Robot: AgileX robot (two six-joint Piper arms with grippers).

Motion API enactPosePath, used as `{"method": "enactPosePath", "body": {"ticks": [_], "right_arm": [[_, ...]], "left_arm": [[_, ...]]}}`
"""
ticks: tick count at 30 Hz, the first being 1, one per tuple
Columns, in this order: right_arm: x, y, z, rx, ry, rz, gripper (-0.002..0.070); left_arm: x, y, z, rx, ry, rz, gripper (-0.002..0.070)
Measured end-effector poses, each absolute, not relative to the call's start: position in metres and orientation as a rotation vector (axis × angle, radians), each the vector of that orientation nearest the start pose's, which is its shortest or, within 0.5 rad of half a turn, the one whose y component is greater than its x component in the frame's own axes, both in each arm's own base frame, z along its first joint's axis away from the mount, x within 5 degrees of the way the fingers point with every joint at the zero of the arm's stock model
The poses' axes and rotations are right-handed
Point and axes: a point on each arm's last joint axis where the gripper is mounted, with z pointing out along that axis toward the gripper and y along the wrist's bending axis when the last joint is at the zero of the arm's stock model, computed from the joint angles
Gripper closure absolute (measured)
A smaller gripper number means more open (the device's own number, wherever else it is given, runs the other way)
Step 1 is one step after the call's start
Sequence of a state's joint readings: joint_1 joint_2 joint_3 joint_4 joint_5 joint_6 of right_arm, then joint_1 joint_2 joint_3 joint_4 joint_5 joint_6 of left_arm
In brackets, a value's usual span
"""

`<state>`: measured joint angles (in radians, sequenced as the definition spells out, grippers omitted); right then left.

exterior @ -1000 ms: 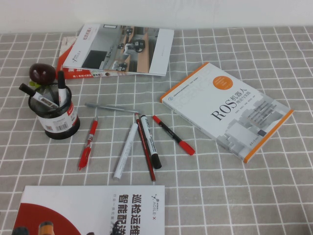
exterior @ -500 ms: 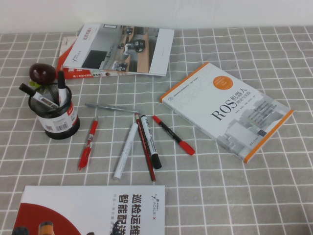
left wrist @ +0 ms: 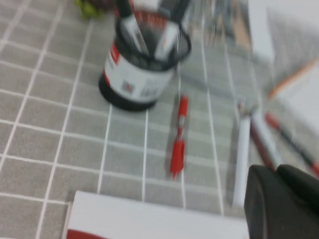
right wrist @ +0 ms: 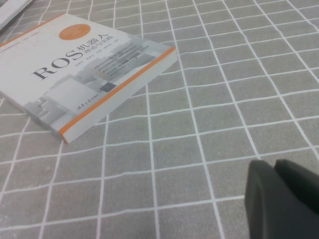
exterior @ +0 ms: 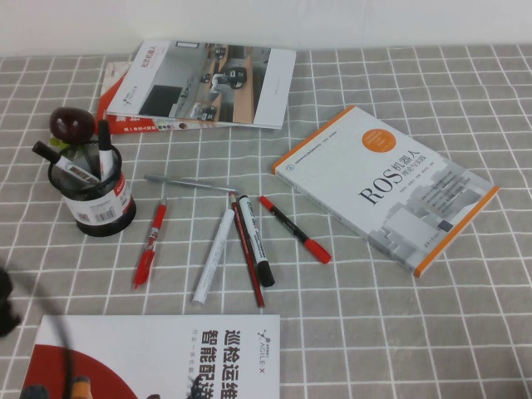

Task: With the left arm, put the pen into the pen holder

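The table [exterior: 465,332] wears a grey cloth with a white grid. An orange-edged ROS book [exterior: 386,187] lies flat on it; in the right wrist view that book [right wrist: 84,69] sits well beyond the right pincer [right wrist: 284,201], which hangs low over bare cloth, its tips not shown, so whether it is spread or pressed together cannot be told. The left pincer [left wrist: 281,201] hovers over the table's near-left part, and its state cannot be told either. A white booklet [left wrist: 149,219] lies just beside it. The pen holder [left wrist: 144,64] stands well ahead of the left pincer, markers poking from it. The pen [left wrist: 242,162] lies flat on the cloth close by that pincer, among the other markers, with a red pen [left wrist: 178,137] between it and the holder.
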<state>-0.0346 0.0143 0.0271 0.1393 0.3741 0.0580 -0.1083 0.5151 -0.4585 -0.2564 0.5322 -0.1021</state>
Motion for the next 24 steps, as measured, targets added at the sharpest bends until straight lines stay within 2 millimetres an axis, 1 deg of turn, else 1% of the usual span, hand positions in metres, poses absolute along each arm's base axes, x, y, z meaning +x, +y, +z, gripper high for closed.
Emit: {"method": "enactPosePath", "body": {"ticks": [3, 5, 8, 11, 15, 18, 19, 20, 21, 23, 24], "right_arm": [[0.054, 0.003, 0.17, 0.176, 1.89, 0.152, 0.0691], [0.054, 0.003, 0.17, 0.176, 1.89, 0.152, 0.0691], [0.054, 0.003, 0.17, 0.176, 1.89, 0.152, 0.0692], [0.054, 0.003, 0.17, 0.176, 1.89, 0.152, 0.0692], [0.054, 0.003, 0.17, 0.176, 1.89, 0.152, 0.0691], [0.054, 0.003, 0.17, 0.176, 1.89, 0.152, 0.0691], [0.054, 0.003, 0.17, 0.176, 1.89, 0.152, 0.0691], [0.054, 0.003, 0.17, 0.176, 1.89, 0.152, 0.0692], [0.054, 0.003, 0.17, 0.176, 1.89, 0.152, 0.0691], [0.054, 0.003, 0.17, 0.176, 1.89, 0.152, 0.0692], [0.054, 0.003, 0.17, 0.176, 1.89, 0.152, 0.0692]], "left_arm": [[0.125, -0.029, 0.304, -0.015, 2.209, -0.356, 0.0677], [0.14, -0.032, 0.316, 0.055, 2.259, -0.349, 0.0677], [0.163, -0.038, 0.325, 0.135, 2.329, -0.357, 0.0677], [0.189, -0.052, 0.328, 0.237, 2.38, -0.373, 0.0677], [0.219, -0.087, 0.326, 0.412, 2.429, -0.401, 0.0677], [0.241, -0.112, 0.321, 0.505, 2.491, -0.362, 0.0677], [0.248, -0.119, 0.316, 0.527, 2.533, -0.337, 0.0677], [0.254, -0.125, 0.314, 0.55, 2.555, -0.318, 0.0677], [0.262, -0.134, 0.307, 0.588, 2.598, -0.293, 0.0677], [0.272, -0.146, 0.302, 0.641, 2.644, -0.256, 0.0677], [0.278, -0.155, 0.295, 0.68, 2.676, -0.236, 0.0677]]}}
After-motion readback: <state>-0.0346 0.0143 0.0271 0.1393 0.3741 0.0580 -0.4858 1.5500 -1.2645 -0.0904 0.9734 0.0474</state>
